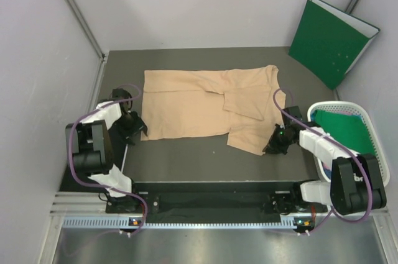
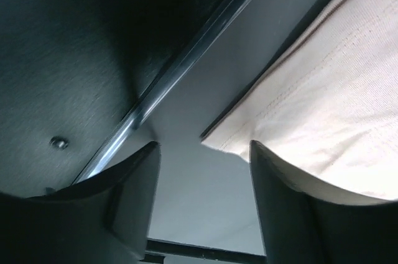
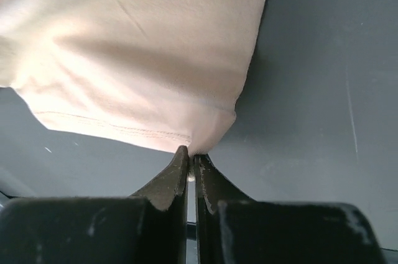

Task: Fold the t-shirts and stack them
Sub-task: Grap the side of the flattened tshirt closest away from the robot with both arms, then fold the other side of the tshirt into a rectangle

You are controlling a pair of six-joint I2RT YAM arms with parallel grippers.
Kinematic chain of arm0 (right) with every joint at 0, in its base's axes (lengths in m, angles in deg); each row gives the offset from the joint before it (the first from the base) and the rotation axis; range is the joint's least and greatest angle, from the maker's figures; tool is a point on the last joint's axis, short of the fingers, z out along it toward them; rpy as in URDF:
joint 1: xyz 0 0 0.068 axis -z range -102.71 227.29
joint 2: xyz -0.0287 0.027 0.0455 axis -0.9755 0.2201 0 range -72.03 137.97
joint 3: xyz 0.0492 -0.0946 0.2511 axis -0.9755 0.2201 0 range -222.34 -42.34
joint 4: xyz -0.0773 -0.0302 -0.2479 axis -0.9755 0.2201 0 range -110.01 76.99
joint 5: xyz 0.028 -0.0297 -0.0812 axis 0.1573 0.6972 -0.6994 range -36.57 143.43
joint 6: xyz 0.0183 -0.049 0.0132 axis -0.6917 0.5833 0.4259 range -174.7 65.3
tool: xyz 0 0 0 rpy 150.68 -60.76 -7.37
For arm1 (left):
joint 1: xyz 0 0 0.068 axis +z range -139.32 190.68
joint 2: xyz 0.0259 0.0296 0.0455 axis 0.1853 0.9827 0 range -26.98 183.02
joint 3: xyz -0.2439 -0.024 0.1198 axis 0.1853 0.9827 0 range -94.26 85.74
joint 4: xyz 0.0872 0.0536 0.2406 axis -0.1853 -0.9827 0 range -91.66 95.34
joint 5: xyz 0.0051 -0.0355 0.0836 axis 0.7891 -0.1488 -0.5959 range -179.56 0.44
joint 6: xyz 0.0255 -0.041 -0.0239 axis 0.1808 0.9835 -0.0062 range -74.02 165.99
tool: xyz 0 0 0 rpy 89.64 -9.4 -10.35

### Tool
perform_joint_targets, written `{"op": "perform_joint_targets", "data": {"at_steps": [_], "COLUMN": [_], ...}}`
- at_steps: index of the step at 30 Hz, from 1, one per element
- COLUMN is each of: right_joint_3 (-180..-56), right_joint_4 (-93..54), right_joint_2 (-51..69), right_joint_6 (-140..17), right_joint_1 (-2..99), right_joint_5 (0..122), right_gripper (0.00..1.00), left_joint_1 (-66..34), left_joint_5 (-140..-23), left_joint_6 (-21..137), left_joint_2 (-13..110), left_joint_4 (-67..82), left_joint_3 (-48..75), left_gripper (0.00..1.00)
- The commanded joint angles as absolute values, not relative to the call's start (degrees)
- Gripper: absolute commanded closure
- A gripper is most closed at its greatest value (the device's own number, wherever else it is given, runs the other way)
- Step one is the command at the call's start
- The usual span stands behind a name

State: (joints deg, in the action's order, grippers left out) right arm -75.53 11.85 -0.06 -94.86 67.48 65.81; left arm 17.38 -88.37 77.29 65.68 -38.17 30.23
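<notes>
A large peach-beige t-shirt (image 1: 205, 105) lies spread on the dark table (image 1: 186, 158), with one part folded over near its right end. My left gripper (image 1: 138, 130) stands open at the shirt's near left corner. In the left wrist view the hemmed corner of the shirt (image 2: 336, 102) reaches just between my left gripper's (image 2: 204, 146) spread fingers, against the right one. My right gripper (image 1: 270, 148) sits at the shirt's near right corner. The right wrist view shows the gripper (image 3: 191, 152) shut, pinching the corner of the peach cloth (image 3: 143, 59).
A white basket (image 1: 373, 146) at the right edge holds a dark green t-shirt (image 1: 345, 130). A stiff green folder (image 1: 329, 40) leans on the back right wall. A metal rail (image 2: 186, 65) runs along the table's left edge.
</notes>
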Motion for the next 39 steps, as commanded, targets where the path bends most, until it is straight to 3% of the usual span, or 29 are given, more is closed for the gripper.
{"op": "perform_joint_targets", "data": {"at_steps": [1, 5, 6, 9, 23, 39], "right_joint_3": [-79.69, -81.36, -81.54, -82.77, -97.79, -123.53], "right_joint_4": [12.68, 14.44, 15.23, 16.11, 20.77, 13.92], "right_joint_2": [-2.59, -3.47, -3.56, -4.18, -5.94, 19.98], "right_joint_6": [-94.96, -94.43, -94.34, -93.99, -86.88, -79.75], "right_joint_1": [66.92, 66.92, 66.92, 66.92, 68.14, 73.59], "right_joint_5": [63.8, 62.83, 62.57, 61.95, 58.44, 66.42], "right_gripper": [1.0, 1.0, 1.0, 1.0, 1.0, 1.0], "left_joint_1": [17.62, 17.62, 17.53, 17.45, 17.8, 18.32], "left_joint_5": [-85.52, -84.37, -84.28, -84.9, -83.58, -79.63], "left_joint_6": [77.01, 76.92, 76.75, 76.48, 74.99, 77.63], "left_joint_2": [68.64, 71.01, 72.06, 73.56, 65.3, 80.5], "left_joint_4": [-34.39, -32.72, -32.54, -33.07, -43.26, -45.02], "left_joint_3": [29.05, 28.88, 28.88, 28.52, 16.59, -1.78], "left_gripper": [0.4, 0.58, 0.73, 1.0, 1.0, 1.0]}}
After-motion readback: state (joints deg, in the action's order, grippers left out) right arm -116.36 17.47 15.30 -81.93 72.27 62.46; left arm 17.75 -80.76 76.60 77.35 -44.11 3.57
